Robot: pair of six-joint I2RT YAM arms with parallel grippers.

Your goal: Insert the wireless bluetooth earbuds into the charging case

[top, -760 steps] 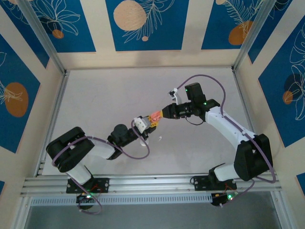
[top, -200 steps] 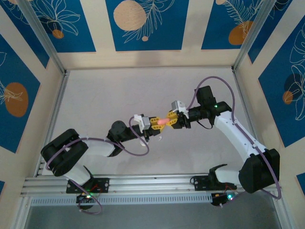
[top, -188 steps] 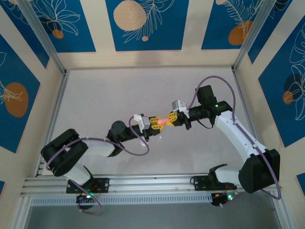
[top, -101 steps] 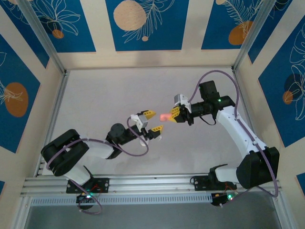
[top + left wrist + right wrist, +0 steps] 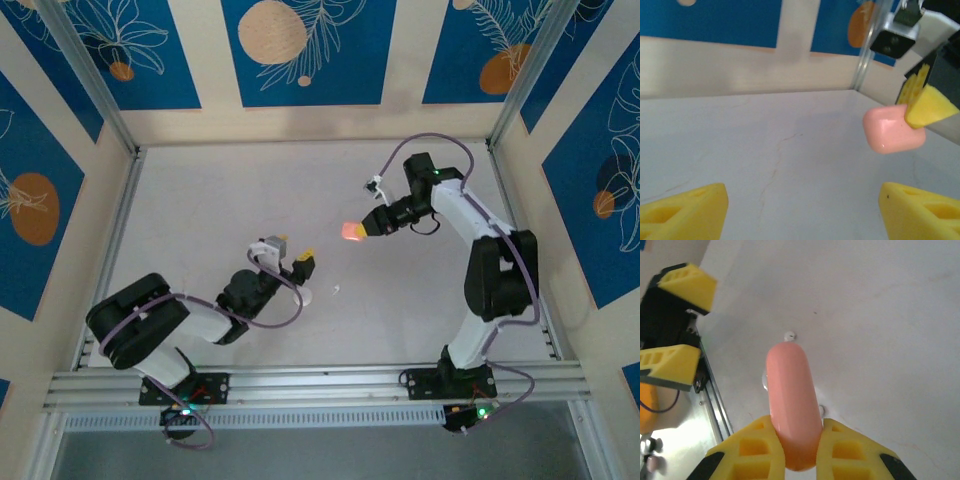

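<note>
The right gripper (image 5: 796, 429) is clamped on a smooth, rounded pale pink plastic charging case (image 5: 789, 390), held off the pale grey table (image 5: 200, 210). The left gripper (image 5: 800, 217) has its yellow fingers wide apart. A tiny white earbud (image 5: 336, 290) lies on the table near it

Overhead camera looks down on the table (image 5: 220, 200); both close wrist cameras share the pink charging case (image 5: 887, 131).
</note>
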